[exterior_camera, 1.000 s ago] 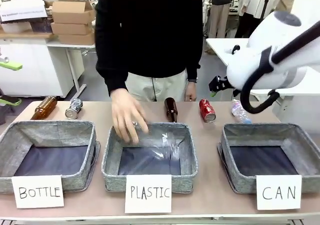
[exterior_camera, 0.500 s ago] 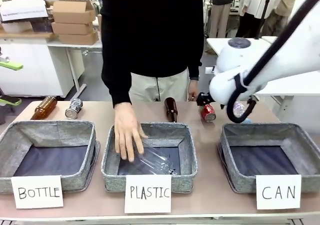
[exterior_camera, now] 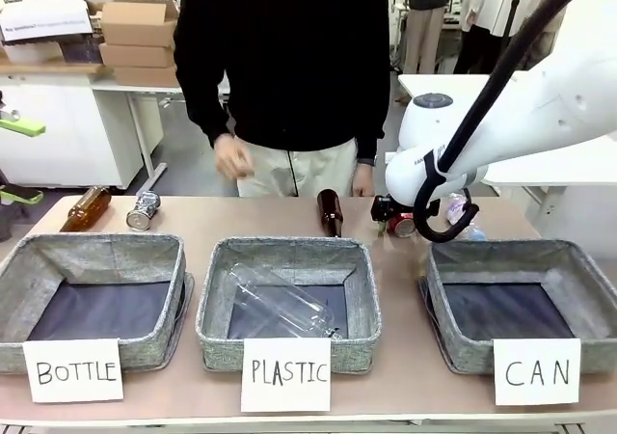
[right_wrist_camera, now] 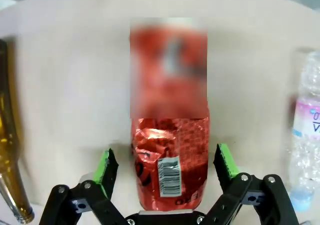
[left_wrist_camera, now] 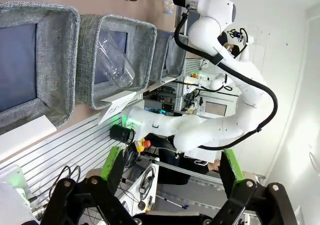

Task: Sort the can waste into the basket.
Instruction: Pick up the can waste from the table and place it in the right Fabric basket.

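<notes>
The red can (exterior_camera: 402, 226) lies on the table behind the baskets, just left of the CAN basket (exterior_camera: 501, 252). My right gripper (exterior_camera: 391, 218) has come down at it. In the right wrist view the crumpled red can (right_wrist_camera: 170, 170) lies between the open gripper (right_wrist_camera: 167, 166) and its green pads (right_wrist_camera: 106, 167), with a gap on each side. The silver-grey can (exterior_camera: 143, 210) lies at the far left behind the BOTTLE basket (exterior_camera: 96, 253). My left gripper (left_wrist_camera: 172, 171) hangs open off the table's side, holding nothing.
A brown bottle (exterior_camera: 330, 212) lies just left of the red can, and a clear plastic bottle (exterior_camera: 471, 230) just right of it. Another brown bottle (exterior_camera: 85, 207) lies far left. A clear bottle (exterior_camera: 280, 304) rests in the PLASTIC basket (exterior_camera: 289, 251). The person (exterior_camera: 289, 67) stands at the far side.
My right arm swung left and down until its gripper straddles the red can. The person let the clear bottle drop into the PLASTIC basket and drew the hand back.
</notes>
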Motion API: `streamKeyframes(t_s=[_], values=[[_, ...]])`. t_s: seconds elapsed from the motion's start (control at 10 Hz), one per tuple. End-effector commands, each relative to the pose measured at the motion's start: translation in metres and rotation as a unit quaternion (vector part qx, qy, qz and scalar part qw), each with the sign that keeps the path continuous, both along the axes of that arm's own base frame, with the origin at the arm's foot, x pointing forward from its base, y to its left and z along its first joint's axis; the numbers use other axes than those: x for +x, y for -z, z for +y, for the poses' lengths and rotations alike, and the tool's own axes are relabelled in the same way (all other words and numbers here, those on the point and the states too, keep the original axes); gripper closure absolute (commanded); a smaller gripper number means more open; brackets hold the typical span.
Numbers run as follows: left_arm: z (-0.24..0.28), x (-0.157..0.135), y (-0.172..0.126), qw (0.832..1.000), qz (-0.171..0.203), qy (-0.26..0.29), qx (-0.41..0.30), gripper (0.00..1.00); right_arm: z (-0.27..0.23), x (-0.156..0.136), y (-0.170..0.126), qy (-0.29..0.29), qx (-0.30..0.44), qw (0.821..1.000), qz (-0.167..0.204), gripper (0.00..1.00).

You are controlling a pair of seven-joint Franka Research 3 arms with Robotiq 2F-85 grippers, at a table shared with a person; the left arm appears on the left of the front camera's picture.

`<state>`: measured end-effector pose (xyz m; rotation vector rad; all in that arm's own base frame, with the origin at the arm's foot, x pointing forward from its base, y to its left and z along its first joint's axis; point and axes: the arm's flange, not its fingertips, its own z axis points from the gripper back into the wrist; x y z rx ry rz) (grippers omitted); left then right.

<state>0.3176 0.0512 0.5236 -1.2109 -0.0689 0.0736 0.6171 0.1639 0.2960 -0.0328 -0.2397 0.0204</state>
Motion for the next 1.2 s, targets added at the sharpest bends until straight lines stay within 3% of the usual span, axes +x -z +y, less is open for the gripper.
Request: streamKeyframes(t_s=[0.0, 0.3, 0.4, 0.5, 0.6, 0.7, 0.8, 1.1], values=[[-0.0014, -0.0006, -0.0026, 1.0, -0.008, 0.003, -0.01, 0.0, 0.0025, 0.0073, -0.0036, -0.003, 0.008, 1.0, 0.009, 0.0], [-0.0014, -0.0006, -0.0026, 1.0, -0.008, 0.003, -0.01, 0.0, -0.0005, 0.0104, -0.0055, -0.006, 0.01, 1.0, 0.011, 0.0], [-0.0014, -0.0006, -0.0026, 1.0, -0.008, 0.003, -0.01, 0.0, -0.0016, 0.0106, -0.0052, -0.01, 0.003, 1.0, 0.011, 0.6], [-0.0014, -0.0006, -0.0026, 1.0, -0.008, 0.003, -0.01, 0.0, -0.0018, 0.0095, -0.0058, -0.014, 0.009, 1.0, 0.01, 0.6], [-0.0014, -0.0006, -0.0026, 1.0, -0.008, 0.003, -0.01, 0.0, -0.0006, 0.0087, -0.0055, -0.018, 0.01, 1.0, 0.011, 1.0], [-0.0014, -0.0006, -0.0026, 1.0, -0.008, 0.003, -0.01, 0.0, 0.0025, 0.0067, -0.004, -0.024, 0.012, 1.0, 0.015, 0.62], [-0.0014, -0.0006, -0.0026, 1.0, -0.008, 0.003, -0.01, 0.0, 0.0033, 0.0059, -0.0025, -0.021, 0.008, 1.0, 0.016, 1.0], [-0.0014, -0.0006, -0.0026, 1.0, -0.008, 0.003, -0.01, 0.0, -0.0008, 0.0049, -0.0035, -0.015, 0.012, 1.0, 0.025, 1.0]])
